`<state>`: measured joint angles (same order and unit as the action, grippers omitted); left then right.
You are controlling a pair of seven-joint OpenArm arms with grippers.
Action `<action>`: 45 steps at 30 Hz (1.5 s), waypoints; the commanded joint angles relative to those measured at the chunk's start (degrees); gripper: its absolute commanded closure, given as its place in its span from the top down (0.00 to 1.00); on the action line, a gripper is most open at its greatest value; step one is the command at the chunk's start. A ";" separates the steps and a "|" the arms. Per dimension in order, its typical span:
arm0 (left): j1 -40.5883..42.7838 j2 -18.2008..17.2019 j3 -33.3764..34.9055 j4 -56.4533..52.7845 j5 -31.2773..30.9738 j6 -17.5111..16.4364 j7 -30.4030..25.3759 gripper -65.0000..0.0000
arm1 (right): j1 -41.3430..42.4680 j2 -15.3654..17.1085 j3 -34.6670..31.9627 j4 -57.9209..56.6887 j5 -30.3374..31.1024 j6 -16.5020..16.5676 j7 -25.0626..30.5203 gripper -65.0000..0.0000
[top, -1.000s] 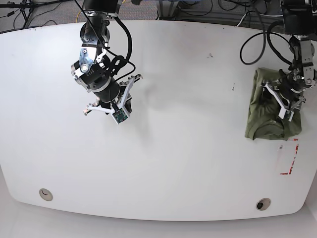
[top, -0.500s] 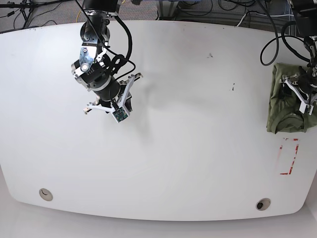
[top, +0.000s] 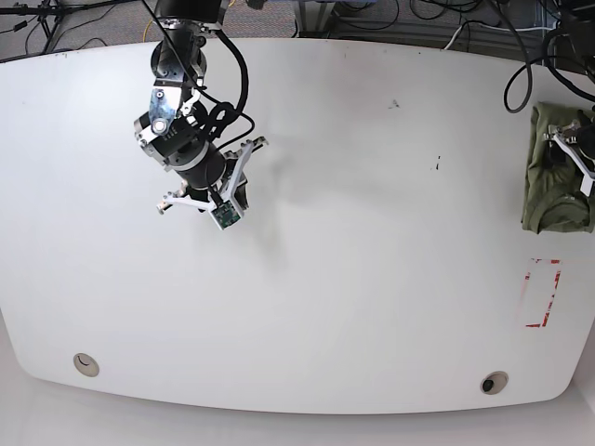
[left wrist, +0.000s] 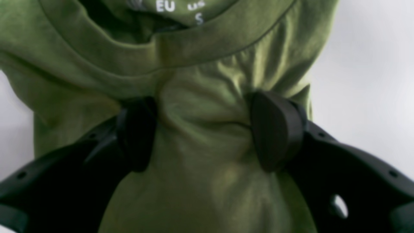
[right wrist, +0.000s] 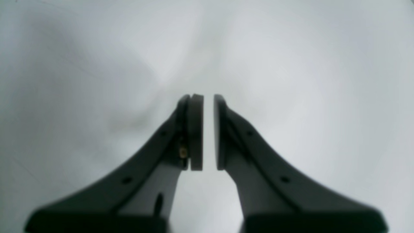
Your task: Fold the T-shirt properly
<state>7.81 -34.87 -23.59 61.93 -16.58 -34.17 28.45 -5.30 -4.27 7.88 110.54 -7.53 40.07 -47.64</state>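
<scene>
The olive-green T-shirt (top: 556,190) lies folded into a narrow bundle at the table's far right edge. My left gripper (top: 578,156) sits on top of it. In the left wrist view the left gripper (left wrist: 207,132) is open, its jaws wide. Both black pads (left wrist: 275,129) press into the T-shirt (left wrist: 200,197), and a bulge of cloth rises between them. The ribbed collar (left wrist: 194,55) with its size print lies just ahead. My right gripper (top: 212,181) hovers over the table's upper left; the right gripper (right wrist: 208,132) is shut, with nothing between its pads.
A red tape rectangle (top: 542,295) marks the white table (top: 353,279) just below the shirt. Two round holes (top: 85,363) (top: 494,382) sit near the front edge. Cables and stands crowd the floor behind the far edge.
The left gripper has slid to the right with the T-shirt under it, from near the table's right side to its right edge. The right arm has stayed still.
</scene>
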 commanded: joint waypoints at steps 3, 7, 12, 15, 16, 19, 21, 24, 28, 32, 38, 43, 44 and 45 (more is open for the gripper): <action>1.81 -0.78 -0.98 -0.79 5.99 0.63 6.32 0.68 | 0.77 -0.08 -0.01 1.24 0.45 -0.07 1.35 0.08; 1.81 -2.01 -1.86 -0.79 5.99 -1.04 6.32 0.68 | 0.68 -0.08 -0.01 1.24 0.45 -0.07 1.35 0.08; 1.46 -3.76 -3.53 -0.70 5.90 -4.02 6.50 0.68 | -0.02 -0.08 -0.01 1.24 0.45 -0.07 1.35 0.08; 1.37 -4.56 -5.81 -0.61 5.90 -5.83 6.67 0.68 | -0.02 -0.08 -0.01 1.24 0.45 -0.07 1.35 0.08; 1.29 -4.64 -6.34 -0.53 5.90 -5.83 6.67 0.68 | -0.02 -0.08 -0.01 1.24 0.45 -0.07 1.35 0.08; 0.32 -4.82 -6.95 1.15 5.99 -5.83 7.20 0.68 | -0.02 -0.08 -0.01 1.06 0.45 -0.07 1.35 0.08; -0.30 -4.82 -6.95 3.43 5.99 -5.83 8.96 0.68 | -0.02 -0.08 -0.01 1.06 0.45 -0.07 1.44 0.08; -0.56 -4.64 -6.95 6.77 5.99 -5.83 12.21 0.68 | 0.07 -0.08 -0.01 1.06 0.45 -0.07 1.62 0.08; -0.56 -4.47 -7.22 13.37 5.99 -5.83 15.64 0.68 | 0.42 -0.08 -0.01 1.15 0.36 -0.07 1.62 0.08; -0.56 -2.80 -7.22 19.52 5.99 -5.83 16.87 0.68 | 0.42 -0.08 -0.10 1.24 0.36 -0.07 1.70 0.08; -0.30 1.33 -7.39 29.98 6.16 -5.83 16.70 0.68 | 0.51 1.59 -0.10 1.24 0.36 -0.07 1.70 0.08; -0.56 6.70 -7.04 37.45 6.16 -3.41 16.43 0.68 | 0.51 2.30 -0.10 1.33 0.36 -0.07 1.88 0.08; -0.65 8.10 -6.95 38.68 6.16 -1.12 16.34 0.68 | 0.60 2.30 -0.10 1.33 0.36 -0.07 2.23 0.08; -0.65 9.33 -6.95 39.47 6.16 0.55 15.99 0.68 | 0.77 2.30 -0.10 1.33 0.36 -0.07 2.85 0.08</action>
<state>7.86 -26.74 -30.24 98.70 -10.28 -37.76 45.54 -5.61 -1.72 7.92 110.61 -7.79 40.07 -47.20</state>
